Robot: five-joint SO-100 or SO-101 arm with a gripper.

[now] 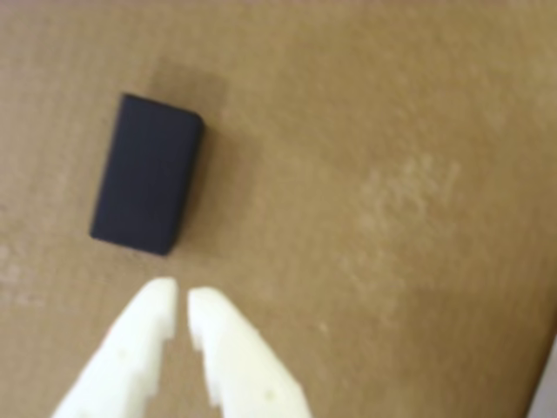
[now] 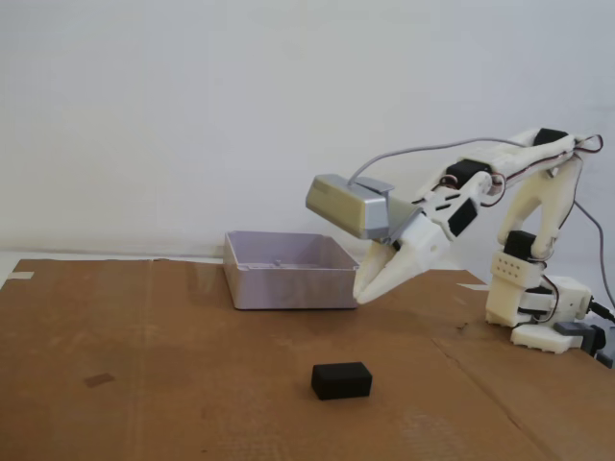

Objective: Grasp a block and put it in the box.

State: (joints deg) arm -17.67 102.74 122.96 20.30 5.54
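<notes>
At the bottom of the wrist view the end effector (image 1: 182, 300), fingers nearly pressed together and empty, hovers short of the block (image 1: 146, 185) at upper left on the tabletop (image 1: 392, 174); the approach seems underway, needing spreading and descent.

One block (image 2: 341, 380), black, also seen in the wrist view (image 1: 146, 174). One box (image 2: 288, 270), pale lilac-grey. One arm (image 2: 500, 206), white, with one gripper (image 2: 362, 294) of two fingers (image 1: 130, 348), tips nearly together, and one grey camera (image 2: 351, 206) on the wrist. One cardboard sheet (image 2: 144, 384) as table cover, with one seam line visible at the right in the fixed view. One strip of tape (image 2: 17, 276) at the far left edge.
</notes>
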